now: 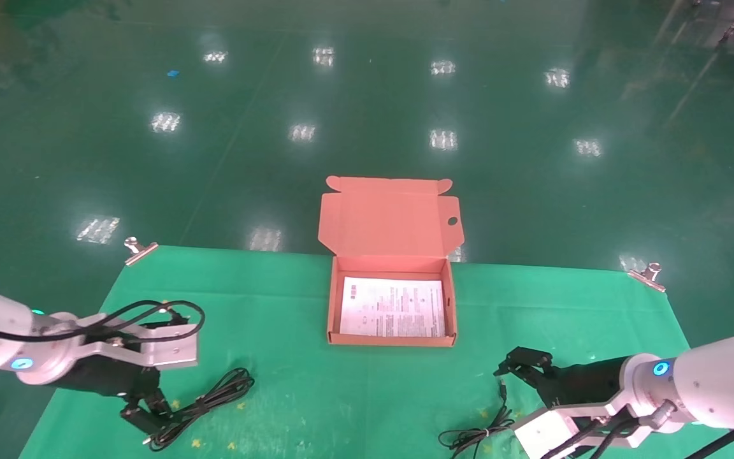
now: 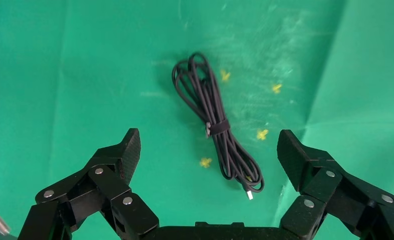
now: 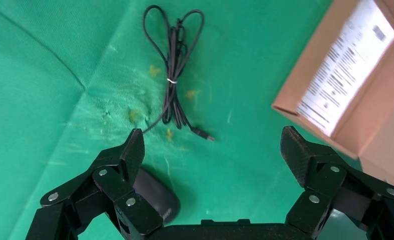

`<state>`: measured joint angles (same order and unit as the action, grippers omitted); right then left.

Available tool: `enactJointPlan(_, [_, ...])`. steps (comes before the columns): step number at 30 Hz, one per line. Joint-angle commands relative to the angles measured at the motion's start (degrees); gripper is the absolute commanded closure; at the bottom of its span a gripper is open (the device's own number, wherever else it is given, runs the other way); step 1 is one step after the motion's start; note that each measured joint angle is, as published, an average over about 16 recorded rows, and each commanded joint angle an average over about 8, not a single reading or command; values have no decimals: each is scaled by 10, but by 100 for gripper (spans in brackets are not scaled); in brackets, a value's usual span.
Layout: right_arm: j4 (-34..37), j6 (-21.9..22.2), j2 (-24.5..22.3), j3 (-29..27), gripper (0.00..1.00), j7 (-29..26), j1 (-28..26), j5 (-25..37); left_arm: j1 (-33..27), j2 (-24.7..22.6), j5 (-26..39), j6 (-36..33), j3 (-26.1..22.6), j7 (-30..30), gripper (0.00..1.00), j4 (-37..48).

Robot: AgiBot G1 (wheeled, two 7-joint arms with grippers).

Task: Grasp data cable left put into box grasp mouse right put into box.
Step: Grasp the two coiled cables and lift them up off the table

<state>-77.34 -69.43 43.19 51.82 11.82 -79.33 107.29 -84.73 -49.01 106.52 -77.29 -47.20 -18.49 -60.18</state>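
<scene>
- Centrally, the shallow orange-pink cardboard box (image 1: pixel 392 306) sits on the green cloth-covered table (image 1: pixel 290 299) with its flap lid standing open at the far side; a printed white paper sheet (image 1: pixel 394 307) lies flat inside it
- Left gripper (image 2: pixel 208 152) hovers low over the table's near-left part; its black fingers (image 2: pixel 119 155) are spread wide apart, gripping nothing
- Thin black data cable (image 2: pixel 215 125), a long looped bundle bound by a small strap at its middle, lies on the cloth beneath and between those spread fingers; its metal-tipped plug is at the end nearer the gripper
- Right gripper (image 3: pixel 212 150) hovers over the table's near-right part, well apart from the box; its fingers (image 3: pixel 124 160) likewise stand wide apart and hold nothing
- Small black oval mouse (image 3: pixel 154 197) rests on the cloth just under one of the right gripper's fingers, partly hidden by it; its thin black cord (image 3: pixel 173 75) lies bundled farther out on the cloth, tied with a pale twist
</scene>
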Motion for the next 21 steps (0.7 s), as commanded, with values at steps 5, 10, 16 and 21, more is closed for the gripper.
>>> enactJointPlan(5, [3,68,11,12,0,1,48,50,19,-25,40,42,-10,-45,0,34])
enactJointPlan(10, [10,100,21,18,0,-15,73,80,34,-44,52,69,-13,-69,0,68])
enactJointPlan(16, [30,122,39,24,0,-32,87,105,44,-63,55,94,-13,-72,0,119])
enactJointPlan(21, [53,134,55,27,0,-33,93,112,45,-76,52,105,-12,-58,0,160])
